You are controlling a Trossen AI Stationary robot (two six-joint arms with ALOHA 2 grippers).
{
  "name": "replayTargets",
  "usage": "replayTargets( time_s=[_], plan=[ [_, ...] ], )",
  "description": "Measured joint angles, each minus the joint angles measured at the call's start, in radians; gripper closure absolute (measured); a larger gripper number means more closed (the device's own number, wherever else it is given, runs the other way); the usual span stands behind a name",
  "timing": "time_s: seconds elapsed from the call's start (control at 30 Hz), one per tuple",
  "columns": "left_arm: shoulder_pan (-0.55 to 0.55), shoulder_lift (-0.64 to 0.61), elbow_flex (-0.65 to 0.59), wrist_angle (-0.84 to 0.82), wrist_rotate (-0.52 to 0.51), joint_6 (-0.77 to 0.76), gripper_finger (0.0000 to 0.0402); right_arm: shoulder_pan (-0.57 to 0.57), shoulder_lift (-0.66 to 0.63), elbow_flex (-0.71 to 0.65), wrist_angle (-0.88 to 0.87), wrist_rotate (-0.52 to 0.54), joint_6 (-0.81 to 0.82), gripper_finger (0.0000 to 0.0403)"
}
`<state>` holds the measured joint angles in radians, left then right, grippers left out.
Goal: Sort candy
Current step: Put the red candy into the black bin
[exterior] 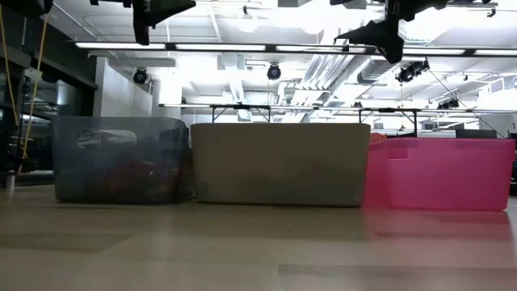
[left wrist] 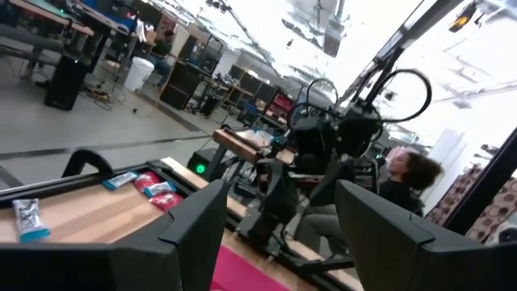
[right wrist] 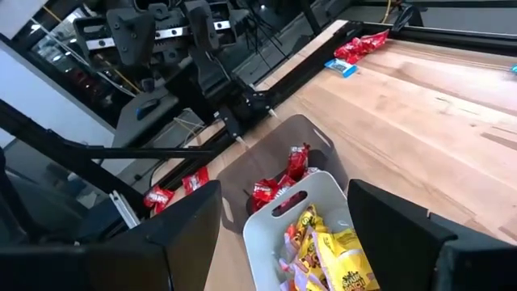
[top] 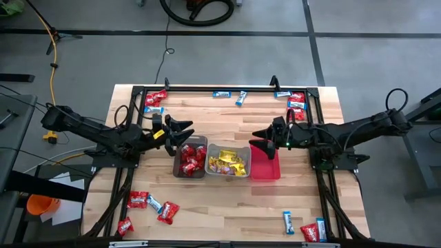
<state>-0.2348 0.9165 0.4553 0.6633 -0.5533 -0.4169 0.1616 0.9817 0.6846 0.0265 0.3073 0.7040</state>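
Candy lies scattered on the wooden table: red packets (top: 155, 98) and blue bars (top: 220, 94) along the far edge, more red packets (top: 138, 200) near left, and two blue bars and a red packet near right. Red packets (right wrist: 292, 162) fill the brown bin (top: 191, 160). Yellow packets (right wrist: 335, 255) lie in the grey bin (top: 228, 162). My left gripper (top: 186, 132) hovers open above the brown bin's far left corner. My right gripper (top: 258, 141) hovers open above the pink bin's (top: 265, 165) far end. Nothing is between either pair of fingers (left wrist: 194, 226) (right wrist: 182, 234).
The three bins stand side by side at the table's middle; in the low view they are brown (exterior: 121, 159), grey (exterior: 280, 164) and pink (exterior: 440, 174). A black frame (top: 220, 87) runs around the table's edges. A person (left wrist: 412, 174) sits beyond the table's right side.
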Motion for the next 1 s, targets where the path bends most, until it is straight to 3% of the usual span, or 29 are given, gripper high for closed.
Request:
replayTargets(
  time_s=[0.73,0.8,0.9,1.0],
  plan=[
    [0.0,0.0,0.0,-0.016,0.0,-0.018,0.0183,0.0,0.0,0.0,-0.003,0.001,0.03,0.0139],
    [0.0,0.0,0.003,-0.037,-0.035,-0.045,0.0183,0.0,0.0,0.0,-0.008,0.001,0.029,0.0139],
    [0.022,0.001,0.063,-0.283,-0.145,-0.163,0.0183,0.0,0.0,0.0,-0.008,0.0,0.029,0.0139],
    [0.11,0.012,0.19,-0.677,-0.113,-0.3,0.0183,0.0,0.0,0.0,-0.01,-0.005,0.009,0.0139]
  ],
)
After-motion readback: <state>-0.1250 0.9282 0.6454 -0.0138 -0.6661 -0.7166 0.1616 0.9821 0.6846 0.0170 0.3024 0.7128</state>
